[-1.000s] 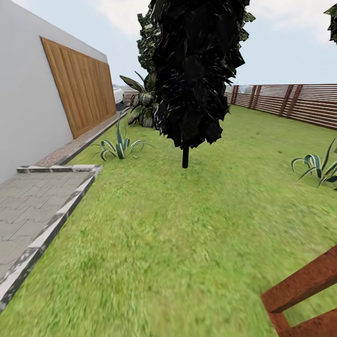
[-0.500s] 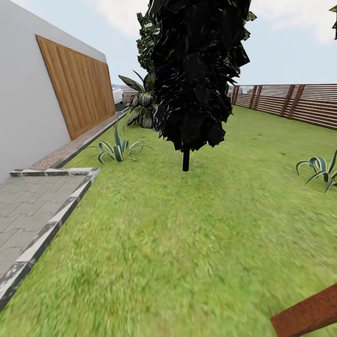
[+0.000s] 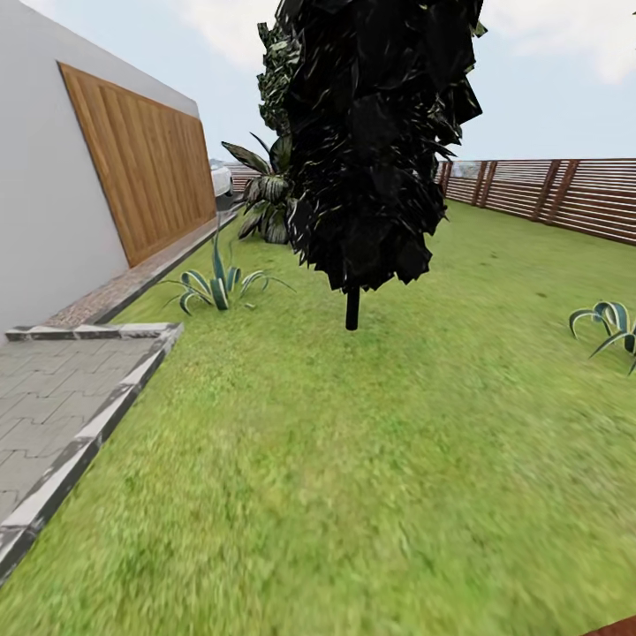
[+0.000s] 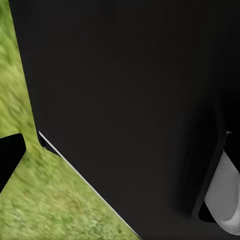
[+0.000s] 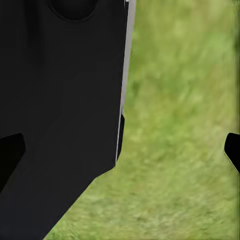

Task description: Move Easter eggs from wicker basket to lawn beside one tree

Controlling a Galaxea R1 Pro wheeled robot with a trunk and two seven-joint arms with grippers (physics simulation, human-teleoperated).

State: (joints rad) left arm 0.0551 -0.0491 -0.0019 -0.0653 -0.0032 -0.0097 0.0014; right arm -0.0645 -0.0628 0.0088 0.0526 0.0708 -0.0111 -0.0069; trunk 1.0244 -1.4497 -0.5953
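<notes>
Lawn [image 3: 353,477] – rough grass; wood-slat fence [image 3: 548,194].

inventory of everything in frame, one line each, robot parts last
lawn: 1, green, covers the foreground and middle
conifer: 1, near-black, centre, thin trunk in the grass
agaves: 2, green-white, one beside the gravel strip, one at the right edge
broad-leaf plant: 1, dark green, behind the conifer
wall: 1, white, left
wood panel: 1, tan, on the wall
paving: 1, grey, lower left
fence: 1, brown slats, right background
right tool fingers: black tips, apart, over grass
left tool finger: one black tip over grass; state unclear
</notes>
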